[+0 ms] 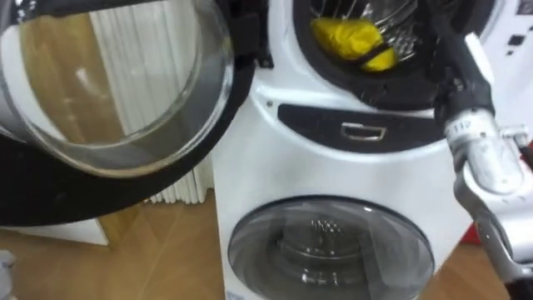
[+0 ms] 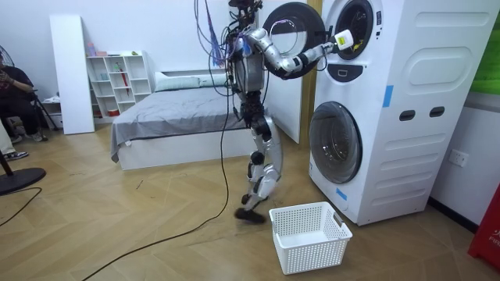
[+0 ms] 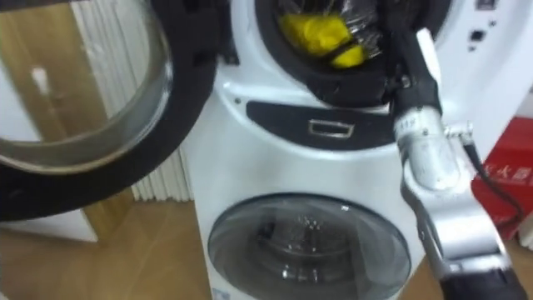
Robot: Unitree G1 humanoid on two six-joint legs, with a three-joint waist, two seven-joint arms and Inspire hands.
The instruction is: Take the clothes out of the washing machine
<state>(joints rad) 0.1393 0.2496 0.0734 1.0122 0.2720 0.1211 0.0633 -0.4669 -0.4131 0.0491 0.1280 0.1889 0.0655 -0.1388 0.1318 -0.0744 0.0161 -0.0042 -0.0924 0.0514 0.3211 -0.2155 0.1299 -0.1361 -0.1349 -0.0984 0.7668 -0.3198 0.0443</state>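
Upper washer drum holds yellow cloth lying crosswise; right robot hand: open.

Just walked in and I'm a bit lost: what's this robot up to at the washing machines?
The robot stands at two stacked washing machines. The upper machine's door is swung open, and the robot's right hand reaches into its drum, where a yellow cloth lies. The fingers are open and don't have it yet. The lower machine's door is shut. A white basket waits on the floor beside the robot's feet.
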